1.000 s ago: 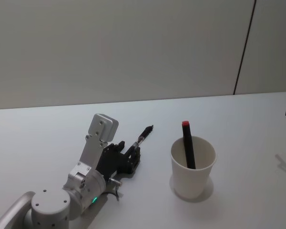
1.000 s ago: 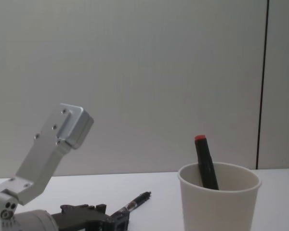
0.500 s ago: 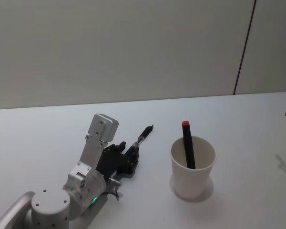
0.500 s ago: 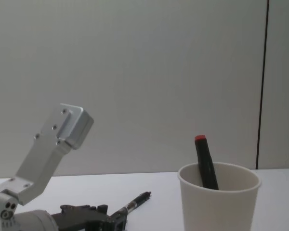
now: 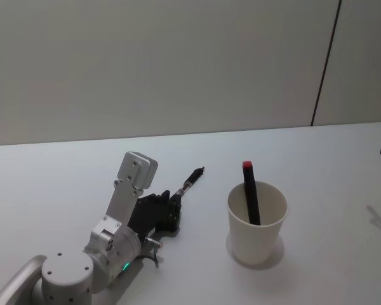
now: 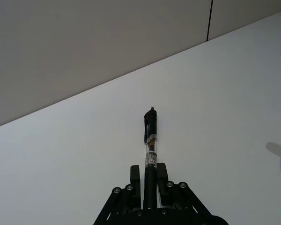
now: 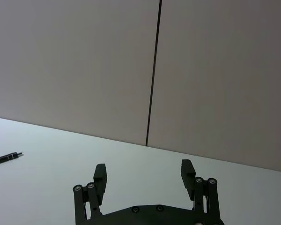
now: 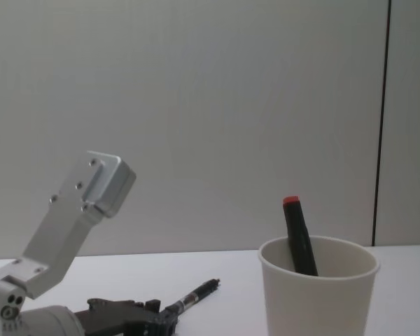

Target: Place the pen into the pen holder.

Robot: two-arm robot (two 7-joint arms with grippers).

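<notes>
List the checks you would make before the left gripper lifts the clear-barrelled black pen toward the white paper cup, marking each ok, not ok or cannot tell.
1. Clear-barrelled black pen lined up inside left gripper: ok.
2. Grip tight on pen: cannot tell.
3. White paper cup upright: ok.
4. Room in cup beside red-capped black marker: ok.
5. Right gripper open, away from cup: ok.
</notes>
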